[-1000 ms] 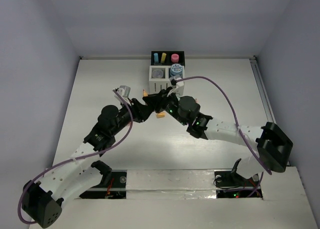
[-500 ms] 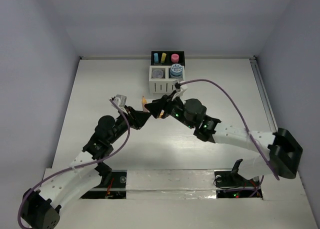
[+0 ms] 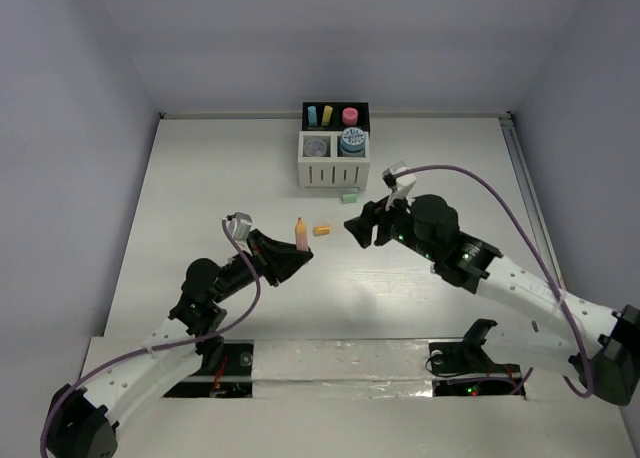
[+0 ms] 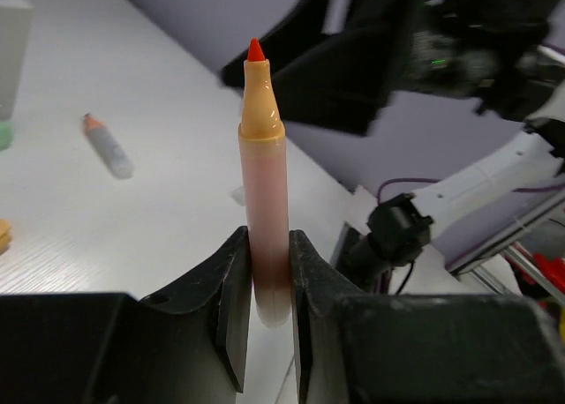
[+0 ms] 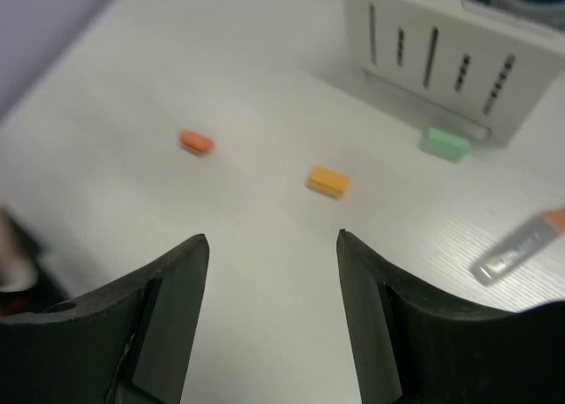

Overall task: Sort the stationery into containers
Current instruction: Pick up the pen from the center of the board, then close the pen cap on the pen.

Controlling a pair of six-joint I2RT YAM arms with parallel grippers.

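Between the left hand's [image 4: 267, 254] fingers: orange marker [image 4: 264, 175], clenched at the lower barrel, upright, tip up. Right hand [image 5: 272, 245] released, jaws apart, nothing between them, hovering over the table [image 3: 200, 178]. Just ahead of the right hand: orange stub [image 5: 327, 182]. Ahead-left: small orange cap-like piece [image 5: 195, 142]. Ahead-right: green stub [image 5: 445, 143], just beside the organiser's white slatted bin [image 5: 441, 51]. Right of the right hand: clear tube [image 5: 516, 245] with an orange end, lying flat.

The marker [image 4: 265, 210] is orange (red tip), the stub [image 5: 446, 144] green.
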